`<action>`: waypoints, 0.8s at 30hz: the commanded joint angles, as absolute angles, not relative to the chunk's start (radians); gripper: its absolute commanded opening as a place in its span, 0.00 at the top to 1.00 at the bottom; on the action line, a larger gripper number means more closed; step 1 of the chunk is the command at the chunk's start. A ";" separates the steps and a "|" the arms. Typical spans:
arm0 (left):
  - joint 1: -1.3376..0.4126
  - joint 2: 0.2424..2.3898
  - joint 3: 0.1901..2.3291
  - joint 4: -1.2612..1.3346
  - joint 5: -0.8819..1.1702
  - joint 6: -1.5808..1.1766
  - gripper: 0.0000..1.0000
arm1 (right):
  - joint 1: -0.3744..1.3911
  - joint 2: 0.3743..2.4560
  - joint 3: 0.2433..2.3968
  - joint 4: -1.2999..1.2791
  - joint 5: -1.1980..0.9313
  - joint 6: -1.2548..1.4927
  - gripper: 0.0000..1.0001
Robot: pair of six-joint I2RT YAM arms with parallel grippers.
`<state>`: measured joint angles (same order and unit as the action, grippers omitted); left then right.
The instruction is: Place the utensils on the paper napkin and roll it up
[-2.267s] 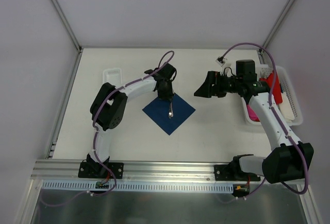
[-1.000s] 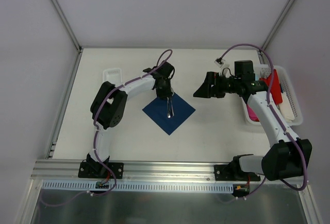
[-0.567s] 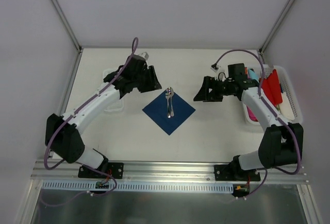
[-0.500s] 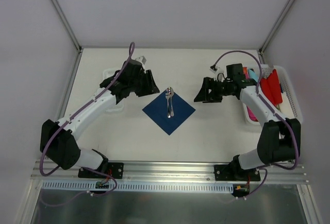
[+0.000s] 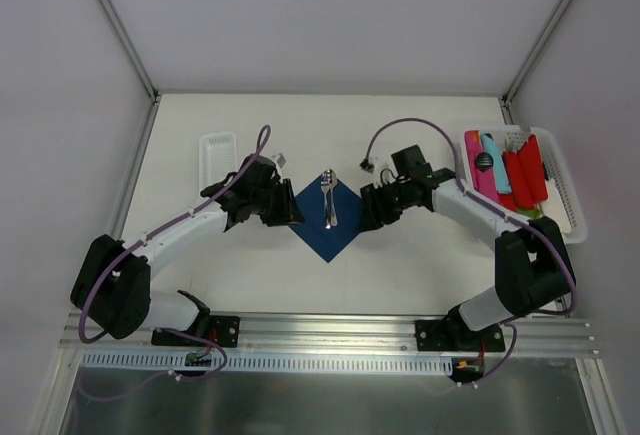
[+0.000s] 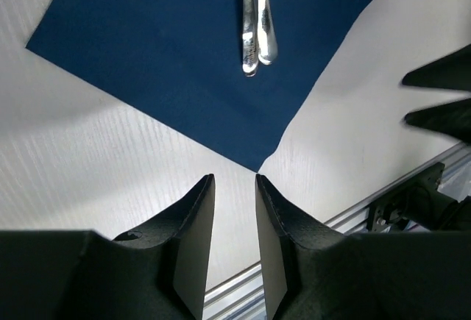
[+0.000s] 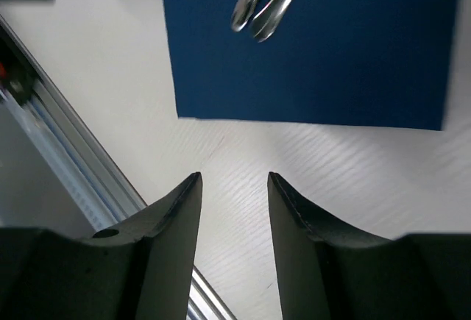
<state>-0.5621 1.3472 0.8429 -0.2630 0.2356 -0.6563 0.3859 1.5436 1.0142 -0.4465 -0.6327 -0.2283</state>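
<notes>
The dark blue paper napkin lies as a diamond on the table, with two silver utensils side by side on its far half. My left gripper sits at the napkin's left corner. My right gripper sits at its right corner. In the left wrist view the napkin and the utensils' handles lie ahead of my left gripper, which is open a narrow gap with nothing in it. The right wrist view shows the napkin, the utensils and my right gripper open and empty.
A white basket at the right holds red, pink and turquoise plastic pieces. A small white tray stands at the back left. The aluminium rail runs along the near edge.
The left gripper let go of a utensil on the napkin and swung away. The left arm then rose and the right came down to the napkin's side corners, and the right jaws narrowed.
</notes>
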 commanded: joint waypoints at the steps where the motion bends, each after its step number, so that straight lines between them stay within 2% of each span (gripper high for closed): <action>1: -0.548 1.287 0.859 -0.190 0.279 -0.689 0.70 | 0.545 1.422 0.942 -0.413 -0.470 -0.449 0.56; 5: -0.503 1.269 0.870 -0.186 0.331 -0.722 0.68 | 0.708 1.391 0.920 -0.423 -0.295 -0.609 0.56; 10: -0.395 1.215 0.861 -0.178 0.413 -0.752 0.63 | 0.853 1.422 0.902 -0.368 -0.206 -0.670 0.56; 17: -0.240 1.129 0.853 -0.179 0.520 -0.773 0.56 | 0.949 1.515 0.893 -0.269 -0.172 -0.696 0.56; 24: -0.143 1.115 0.848 -0.181 0.592 -0.772 0.55 | 0.997 1.604 0.926 -0.227 -0.156 -0.716 0.56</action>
<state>-0.1596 1.1381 0.8433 -0.1947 0.5209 -0.7612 0.9840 1.5723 0.8955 -0.2726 -0.1799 -0.6865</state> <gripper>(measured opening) 0.450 0.442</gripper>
